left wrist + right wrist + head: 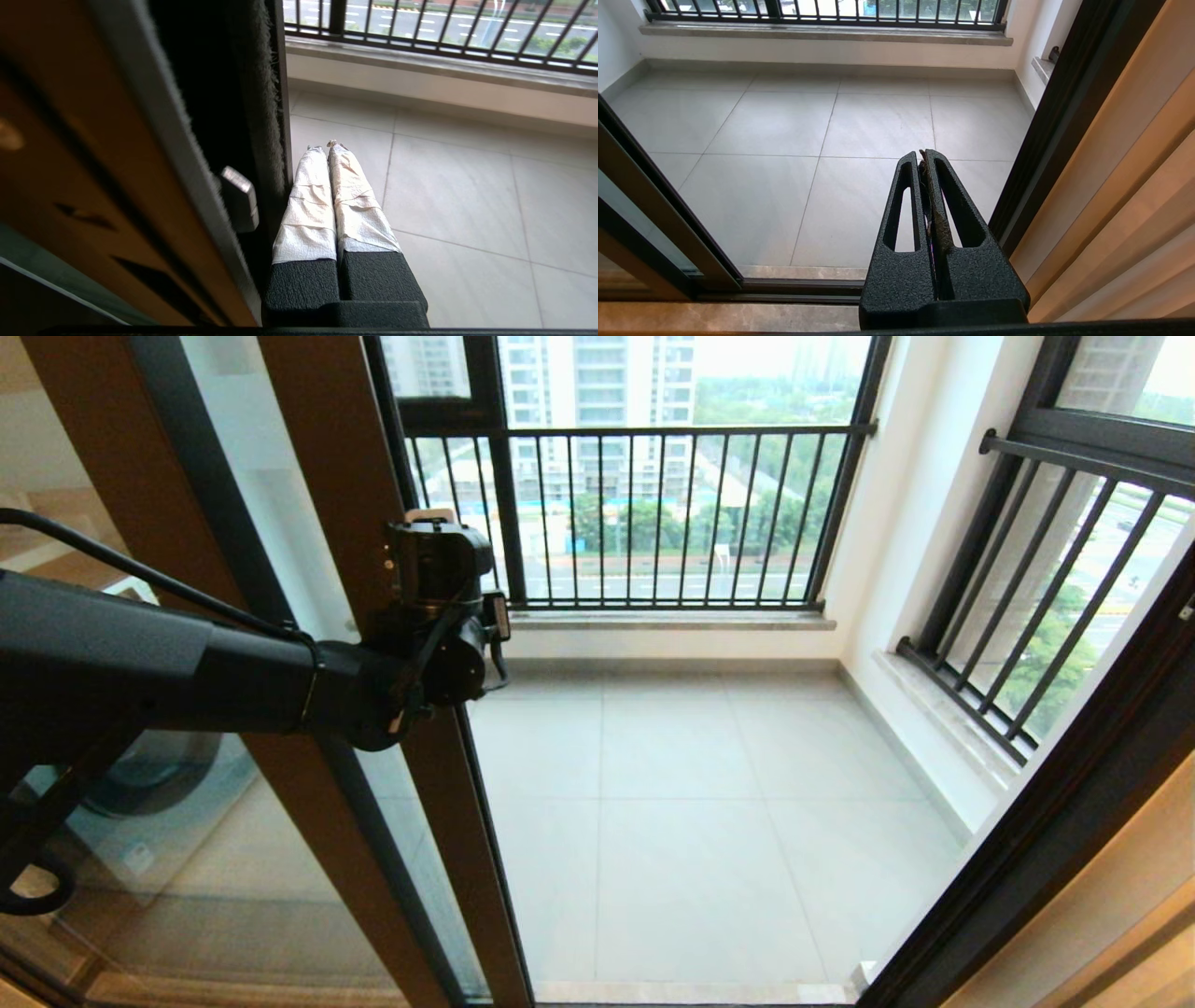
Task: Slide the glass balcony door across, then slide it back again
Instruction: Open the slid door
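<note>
From the head, the glass balcony door [373, 569] stood slid to the left, doorway open, its brown stile beside the left gripper [439, 588]. At the left wrist, clenched jaws pressed empty against the stile's dark brush-lined edge [266, 116]; pushing there, they could slip off onto the balcony floor [467, 196]. At the right wrist, the right gripper [927, 161] hung clenched, idle.

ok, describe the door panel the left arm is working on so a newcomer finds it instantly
Start from the open doorway onto the tiled balcony floor. Along its left side stand overlapping brown-framed glass panels; the glass balcony door is the one whose stile borders the opening. The left end effector, shut, sits against that stile's edge, beside its fuzzy dark seal strip; the right end effector is clear of it.
</note>
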